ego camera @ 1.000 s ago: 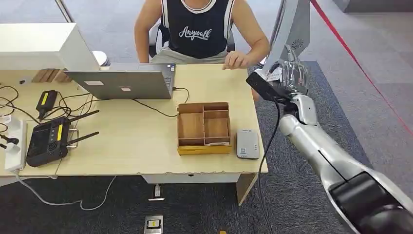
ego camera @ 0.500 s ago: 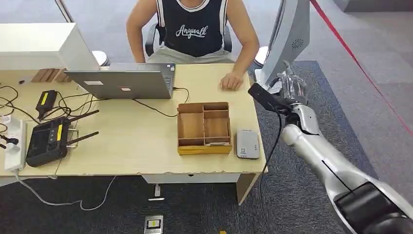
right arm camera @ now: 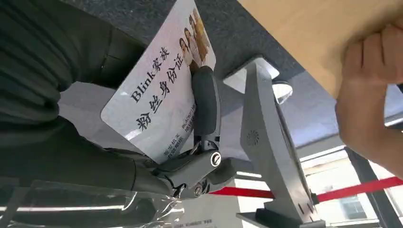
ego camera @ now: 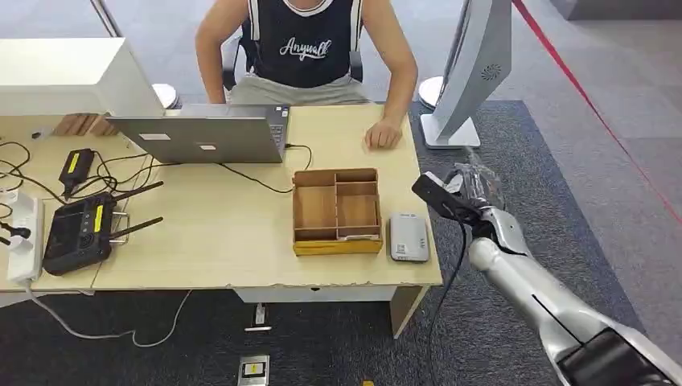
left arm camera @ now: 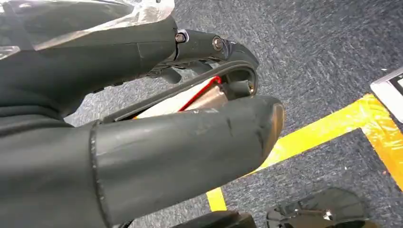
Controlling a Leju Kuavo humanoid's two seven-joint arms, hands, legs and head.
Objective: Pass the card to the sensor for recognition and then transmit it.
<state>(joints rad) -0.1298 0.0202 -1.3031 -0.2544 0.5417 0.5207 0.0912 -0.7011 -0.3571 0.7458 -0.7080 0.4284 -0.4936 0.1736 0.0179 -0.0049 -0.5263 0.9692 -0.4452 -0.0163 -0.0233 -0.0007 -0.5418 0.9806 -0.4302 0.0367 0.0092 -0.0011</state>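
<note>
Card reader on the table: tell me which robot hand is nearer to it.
Right. The right hand holds the card just off the table edge beside the card reader. The left hand hangs over carpet with yellow floor tape.

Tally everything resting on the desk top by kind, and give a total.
Silver open laptop: 1
Compartmented wooden tray: 1
Grey flat card sensor: 1
Black remote controller with antennas: 1
Small black box with a yellow label: 1
White power strip: 1
Large white box: 1
Person's hand: 1
Total: 8
</note>
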